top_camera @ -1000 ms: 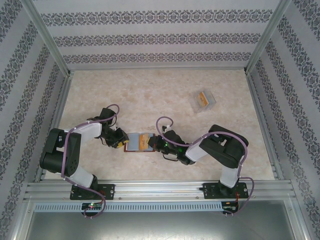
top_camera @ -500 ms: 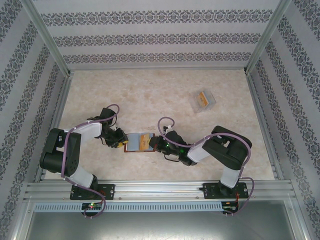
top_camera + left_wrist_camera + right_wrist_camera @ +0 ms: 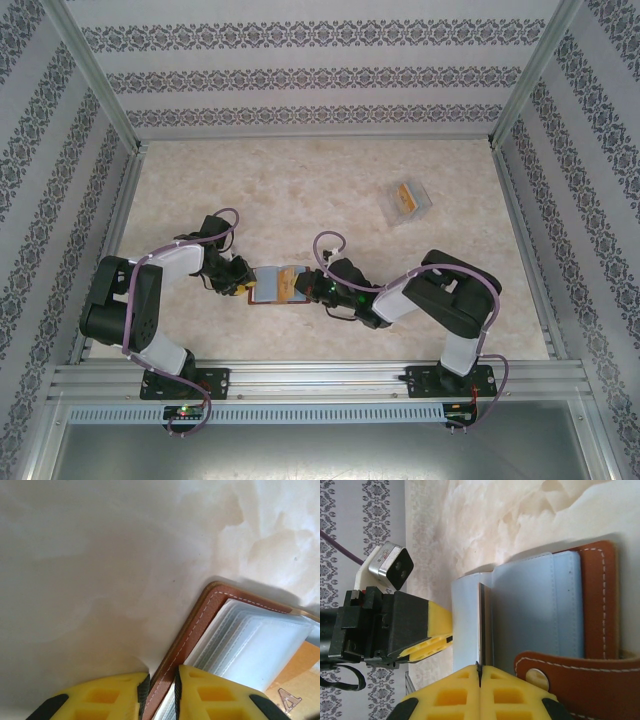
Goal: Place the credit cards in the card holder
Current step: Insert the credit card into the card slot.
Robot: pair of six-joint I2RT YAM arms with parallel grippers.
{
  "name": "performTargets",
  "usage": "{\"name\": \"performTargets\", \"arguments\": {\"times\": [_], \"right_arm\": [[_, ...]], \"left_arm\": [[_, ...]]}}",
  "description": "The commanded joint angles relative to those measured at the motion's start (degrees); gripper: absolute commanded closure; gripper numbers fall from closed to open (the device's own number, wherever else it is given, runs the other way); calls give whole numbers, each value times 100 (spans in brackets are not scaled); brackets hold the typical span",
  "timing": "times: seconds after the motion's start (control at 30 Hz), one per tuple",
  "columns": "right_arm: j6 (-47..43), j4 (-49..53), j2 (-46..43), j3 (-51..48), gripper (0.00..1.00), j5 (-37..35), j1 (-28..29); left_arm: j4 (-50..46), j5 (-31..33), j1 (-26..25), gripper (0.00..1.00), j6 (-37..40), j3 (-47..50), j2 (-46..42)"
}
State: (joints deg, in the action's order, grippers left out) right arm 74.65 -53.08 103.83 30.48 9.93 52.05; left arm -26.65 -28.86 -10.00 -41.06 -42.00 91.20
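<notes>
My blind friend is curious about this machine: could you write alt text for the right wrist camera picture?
The right tool, yellow fingers shut, pinches a thin credit card edge-on against the blue-grey inside of an open brown card holder on a marbled table. Opposite, the left tool grips the holder's far edge.
</notes>
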Motion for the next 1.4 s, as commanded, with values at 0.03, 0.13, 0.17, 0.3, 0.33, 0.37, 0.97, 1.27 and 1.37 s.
{"name": "performTargets", "arguments": {"times": [0.03,0.13,0.17,0.3,0.33,0.37,0.97,1.27,1.37], "right_arm": [[-120,-102,100,98,100,123,-51],[-109,-151,141,127,100,159,-55],[-109,-142,131,125,100,161,-55],[-265,168,-115,119,100,88,-61],[-324,348,-180,149,100,87,-64],[-339,470,-211,175,94,74,-66],[-191,632,51,345,100,266,-28],[-341,518,-297,143,100,104,-33],[-337,451,-252,142,100,122,-34]], "left_arm": [[986,356,-252,76,-31,393,917],[996,351,-257,76,-25,377,939],[991,353,-257,76,-32,377,944],[987,361,-250,76,-20,388,935],[986,355,-250,76,-31,387,935],[993,359,-251,76,-33,391,935],[1088,325,-252,76,-43,486,892],[1132,356,-251,76,-29,517,923],[1138,360,-252,76,-39,504,944]]}}
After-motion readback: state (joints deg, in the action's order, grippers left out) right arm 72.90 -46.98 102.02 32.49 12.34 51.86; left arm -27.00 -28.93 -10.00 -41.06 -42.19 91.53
